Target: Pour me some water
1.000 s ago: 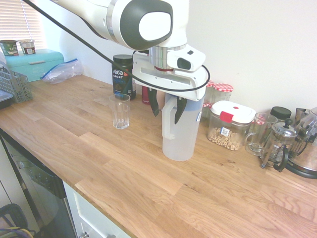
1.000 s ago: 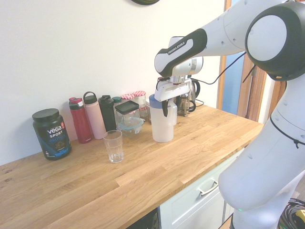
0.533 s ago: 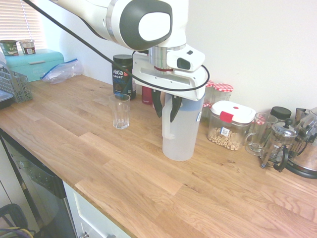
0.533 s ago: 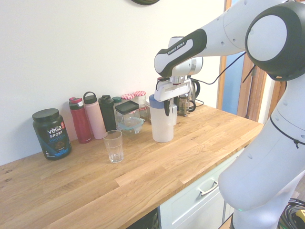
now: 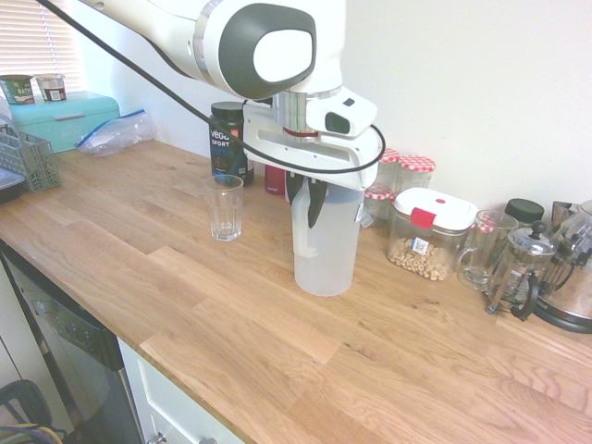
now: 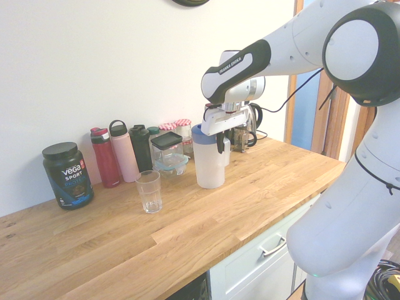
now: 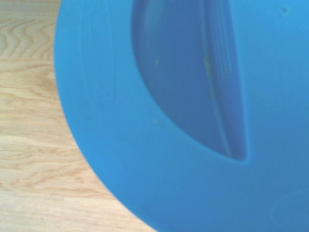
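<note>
A tall frosted-white jug (image 5: 326, 250) with a blue lid stands upright on the wooden counter (image 5: 185, 305). My gripper (image 5: 306, 197) comes down from above and is shut on the jug's side handle. The second exterior view shows the same jug (image 6: 207, 165) and gripper (image 6: 220, 147). The water cannot be made out through the frosted wall. An empty clear glass (image 5: 223, 207) stands on the counter beside the jug, and it also shows as the glass (image 6: 149, 191) from the other side. The blue lid (image 7: 193, 121) fills the wrist view.
Along the wall stand a black protein tub (image 5: 229, 141), bottles (image 6: 124, 154), red-lidded jars (image 5: 415, 173) and a clear food container (image 5: 430, 233). A glass mug (image 5: 483, 248), French press (image 5: 520, 270) and kettle (image 5: 572, 277) stand at one end. A teal bread bin (image 5: 65, 118) stands at the other.
The fingers have closed from wide apart onto the jug's handle. The jug and gripper have shifted a little toward the glass.
</note>
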Motion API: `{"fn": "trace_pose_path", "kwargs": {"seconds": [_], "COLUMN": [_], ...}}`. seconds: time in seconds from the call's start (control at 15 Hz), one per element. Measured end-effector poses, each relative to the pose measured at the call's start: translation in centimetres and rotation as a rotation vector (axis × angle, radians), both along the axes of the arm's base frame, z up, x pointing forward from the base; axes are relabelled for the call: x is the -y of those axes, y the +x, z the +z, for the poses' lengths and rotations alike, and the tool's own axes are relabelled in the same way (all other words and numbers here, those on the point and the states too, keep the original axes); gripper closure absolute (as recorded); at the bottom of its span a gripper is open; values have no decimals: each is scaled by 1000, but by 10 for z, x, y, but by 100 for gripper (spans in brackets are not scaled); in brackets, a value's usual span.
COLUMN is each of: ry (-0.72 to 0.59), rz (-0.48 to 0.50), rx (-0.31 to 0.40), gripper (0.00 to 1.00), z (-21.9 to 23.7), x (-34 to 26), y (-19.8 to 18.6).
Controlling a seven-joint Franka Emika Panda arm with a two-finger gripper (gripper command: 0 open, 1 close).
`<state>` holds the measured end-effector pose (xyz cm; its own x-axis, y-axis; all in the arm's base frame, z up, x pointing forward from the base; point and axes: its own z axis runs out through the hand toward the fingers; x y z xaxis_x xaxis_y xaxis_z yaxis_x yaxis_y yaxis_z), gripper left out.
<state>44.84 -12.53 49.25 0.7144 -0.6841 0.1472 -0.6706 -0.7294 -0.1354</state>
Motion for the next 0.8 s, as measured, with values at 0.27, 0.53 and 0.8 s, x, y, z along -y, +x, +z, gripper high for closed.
{"fn": "trace_pose_path", "kwargs": {"seconds": [0.27,0.53,0.8], "ry": [-8,-28,-14], "rz": [-4,125,369], "rx": [39,97,113], "gripper": [100,100,100], "z": [28,74,99], "x": [2,-16,-46], "y": [-15,-42,-56]}}
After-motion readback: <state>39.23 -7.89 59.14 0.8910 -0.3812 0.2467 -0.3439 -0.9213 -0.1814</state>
